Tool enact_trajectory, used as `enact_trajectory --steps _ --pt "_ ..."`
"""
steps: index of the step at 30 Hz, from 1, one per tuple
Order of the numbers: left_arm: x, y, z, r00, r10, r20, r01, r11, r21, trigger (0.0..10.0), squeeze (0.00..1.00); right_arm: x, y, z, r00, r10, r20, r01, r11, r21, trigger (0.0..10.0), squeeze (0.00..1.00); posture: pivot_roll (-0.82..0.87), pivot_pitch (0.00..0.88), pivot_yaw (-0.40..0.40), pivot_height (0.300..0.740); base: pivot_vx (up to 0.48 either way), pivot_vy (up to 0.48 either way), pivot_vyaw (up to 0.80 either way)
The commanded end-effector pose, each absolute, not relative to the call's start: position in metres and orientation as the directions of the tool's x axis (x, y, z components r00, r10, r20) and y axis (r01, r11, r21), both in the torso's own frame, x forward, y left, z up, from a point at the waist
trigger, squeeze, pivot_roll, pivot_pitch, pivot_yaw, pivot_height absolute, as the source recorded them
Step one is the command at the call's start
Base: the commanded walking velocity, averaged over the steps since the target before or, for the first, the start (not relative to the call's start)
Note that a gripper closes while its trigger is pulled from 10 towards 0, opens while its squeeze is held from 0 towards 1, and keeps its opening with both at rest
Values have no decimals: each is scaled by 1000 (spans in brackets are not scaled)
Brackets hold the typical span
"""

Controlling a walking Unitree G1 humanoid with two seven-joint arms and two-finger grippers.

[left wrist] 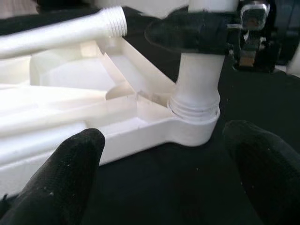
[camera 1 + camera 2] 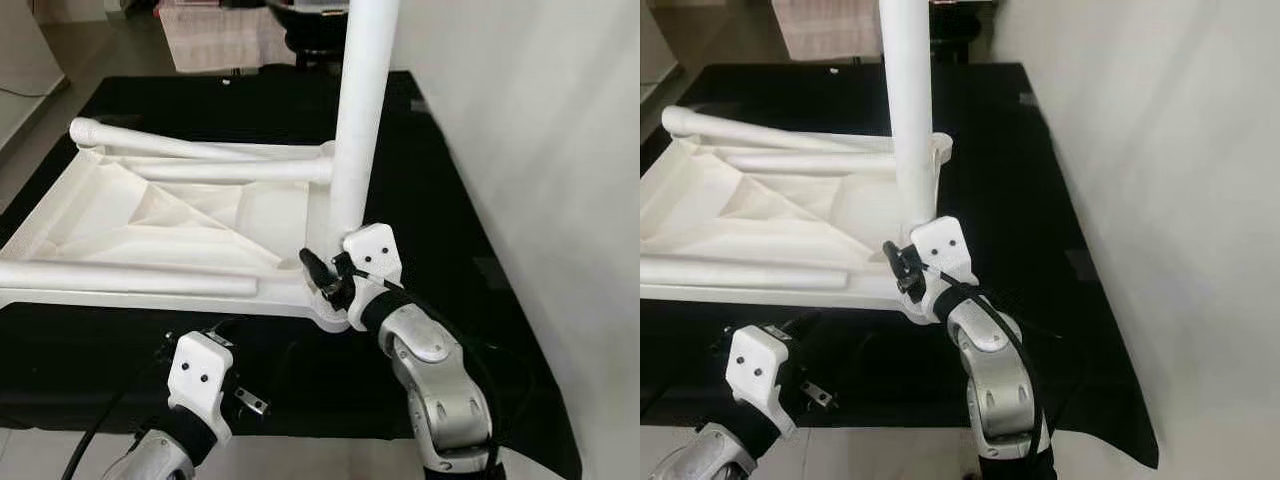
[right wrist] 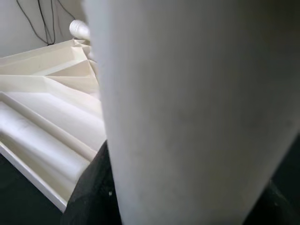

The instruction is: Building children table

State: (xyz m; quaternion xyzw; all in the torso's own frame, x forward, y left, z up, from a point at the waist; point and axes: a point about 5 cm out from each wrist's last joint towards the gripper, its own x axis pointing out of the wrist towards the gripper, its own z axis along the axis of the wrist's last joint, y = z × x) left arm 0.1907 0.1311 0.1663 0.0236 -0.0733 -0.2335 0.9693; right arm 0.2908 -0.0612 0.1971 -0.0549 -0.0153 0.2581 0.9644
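Note:
A white plastic table top [image 2: 180, 215] lies upside down on a black cloth. One white leg [image 2: 360, 110] stands upright in the near right corner socket [image 1: 194, 126]. My right gripper [image 2: 330, 275] is shut on this leg just above the socket. Three loose legs lie across the table top: one along the near edge [image 2: 120, 278], two at the far side [image 2: 170, 140]. My left gripper [image 1: 164, 173] hovers low in front of the table top's near edge, pointing at the socket, open with nothing between its fingers [image 1: 70, 168].
The black cloth [image 2: 450, 180] covers a work table around the table top. A white wall [image 2: 540, 120] runs close along the right. At the far end stand a checked fabric piece [image 2: 220, 35] and a dark object. A black cable [image 2: 100, 430] trails by my left arm.

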Motion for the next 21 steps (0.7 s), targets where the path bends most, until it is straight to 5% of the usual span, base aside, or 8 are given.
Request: enact_trajectory --steps 1,7,10,13,14,21 --pt "192 134 162 892 -436 118 429 900 83 10000 0 296 -49 169 820 557 -127 -561 828 10 10000 1000 22 203 -47 740 0 0 0" --pt "194 132 162 888 -443 121 436 896 79 10000 0 294 -43 193 632 774 -24 -774 633 12 10000 1000 25 198 -51 740 0 0 0" --pt "194 131 162 887 -446 124 439 895 77 10000 0 295 -51 198 419 907 -51 -907 414 -82 10000 1000 34 201 -51 740 0 0 0" --pt "194 131 162 886 -446 124 440 895 77 10000 0 295 -52 198 394 917 -63 -917 388 -95 10000 1000 34 201 -51 740 0 0 0" --pt "192 130 162 887 -445 125 438 896 77 10000 0 301 -54 200 309 946 -104 -944 291 -154 10000 0 48 217 -59 740 0 0 0" --pt "186 128 164 888 -444 121 437 896 78 10000 0 317 -56 221 97 980 -176 -967 51 -248 10000 0 69 240 -65 740 0 0 0"
